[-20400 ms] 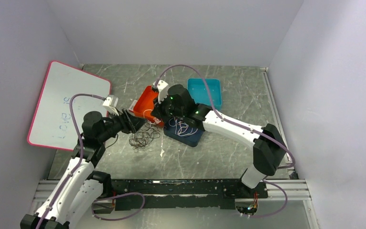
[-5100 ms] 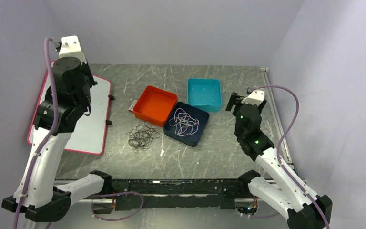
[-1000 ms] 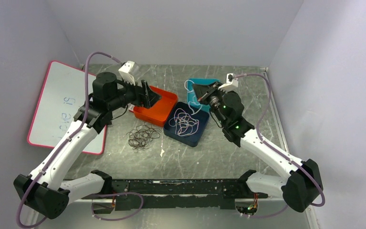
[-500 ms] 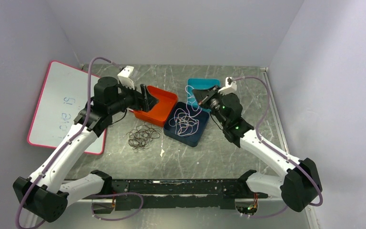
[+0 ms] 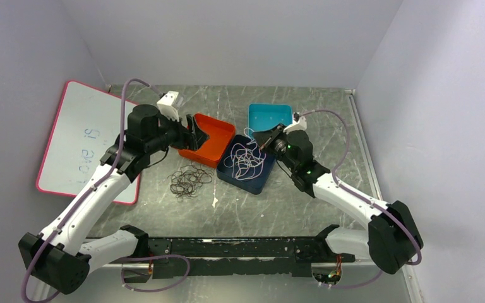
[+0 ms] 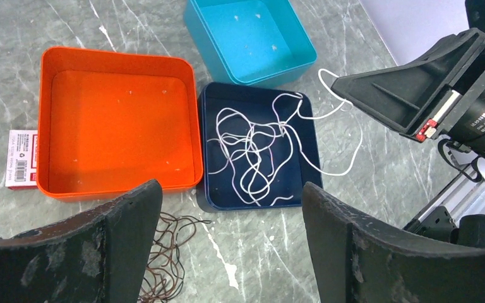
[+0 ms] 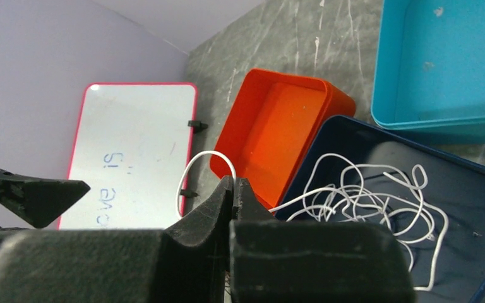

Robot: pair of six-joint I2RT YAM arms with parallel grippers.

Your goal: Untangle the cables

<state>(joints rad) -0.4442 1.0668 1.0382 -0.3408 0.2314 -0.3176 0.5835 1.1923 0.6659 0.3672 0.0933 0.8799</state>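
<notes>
The white cable (image 5: 245, 159) lies in loose loops in the dark blue tray (image 5: 262, 180); it also shows in the left wrist view (image 6: 256, 148) and the right wrist view (image 7: 366, 196). My right gripper (image 7: 235, 181) is shut on one end loop of the white cable, just above the tray's far right corner (image 5: 264, 140). A heap of black cables (image 5: 189, 181) lies on the table in front of the orange tray (image 5: 218, 151); it also shows in the left wrist view (image 6: 164, 252). My left gripper (image 5: 192, 129) is open and empty above the orange tray.
A teal tray (image 5: 287, 112) stands behind the dark blue one. A pink-edged whiteboard (image 5: 76, 148) lies at the left. A small white label (image 6: 20, 158) lies beside the orange tray. Walls close in on the left, back and right.
My right gripper has come down and forward toward the dark blue tray, lowering the white cable loop. My left arm has shifted slightly over the orange tray, jaws still open.
</notes>
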